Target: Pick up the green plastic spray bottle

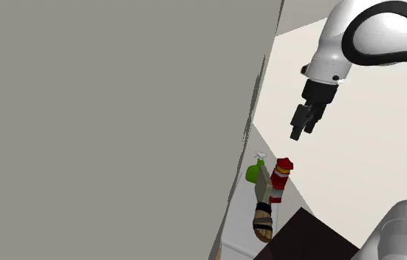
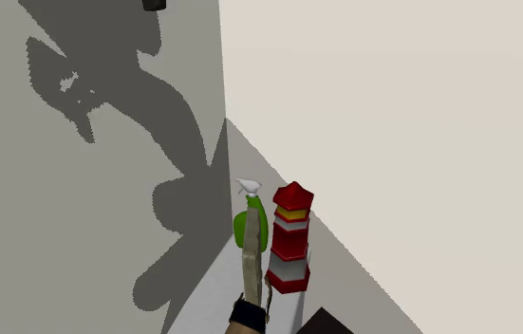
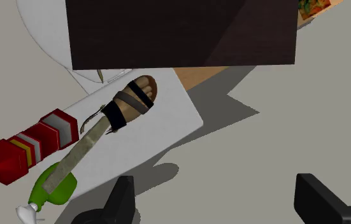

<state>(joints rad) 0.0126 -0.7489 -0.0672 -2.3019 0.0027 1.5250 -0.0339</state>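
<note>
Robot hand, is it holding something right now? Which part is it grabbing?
Nothing is held. The black hand hangs open in the air above the green spray bottle with a white nozzle, touching nothing.

Claw (image 3: 217, 202) fingers apart; green spray bottle (image 3: 53, 188) beside red tower (image 3: 30, 143); grey-beige slab (image 3: 82, 149) across it

Bright, flat, even light; edges crisp throughout. Large hard arm shadow (image 2: 174, 123), outline jagged, falls on grey wall (image 2: 22, 266). Mid-grey shadows, sharp-edged, on floor (image 3: 333, 95) just beyond claw (image 3: 215, 197).
</note>
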